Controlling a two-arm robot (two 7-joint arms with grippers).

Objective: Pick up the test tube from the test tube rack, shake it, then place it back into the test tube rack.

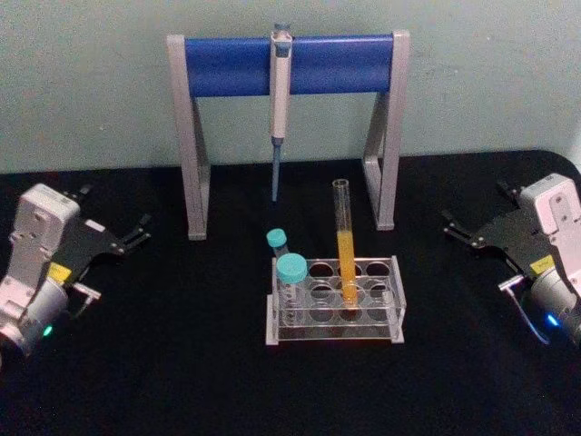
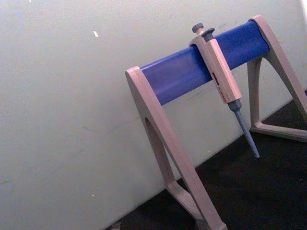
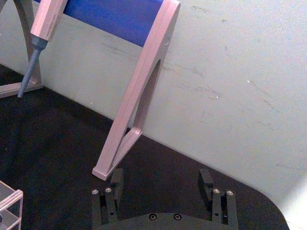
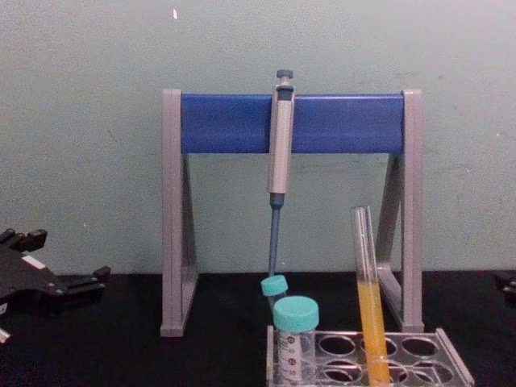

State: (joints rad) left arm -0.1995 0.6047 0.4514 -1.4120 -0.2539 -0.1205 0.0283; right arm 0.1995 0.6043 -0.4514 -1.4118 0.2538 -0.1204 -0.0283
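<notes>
We see the tube standing about upright in a hole near the middle of the rack. It is a tall, slim cylinder of clear glass with an open mouth. Orange-yellow liquid fills its lower half, and nothing grips it.

The rack is a low box of clear plastic with rows of round holes, and it sits flat on the matte black table. At its left end stand two shorter capped tubes with round teal lids, one behind the other.

Behind the rack rises the stand, which has grey, angular A-shaped legs joined by a smooth blue bar. A slender grey pipette hangs from the bar, its thin blue tip pointing down to the table. A pale, scuffed wall closes the scene.

The left gripper hovers over the table at the far left, well apart from the rack, its black fingers spread and holding nothing. The right gripper mirrors it at the far right. In its wrist view we see its two blocky black fingers parted wide, with bare table between them
</notes>
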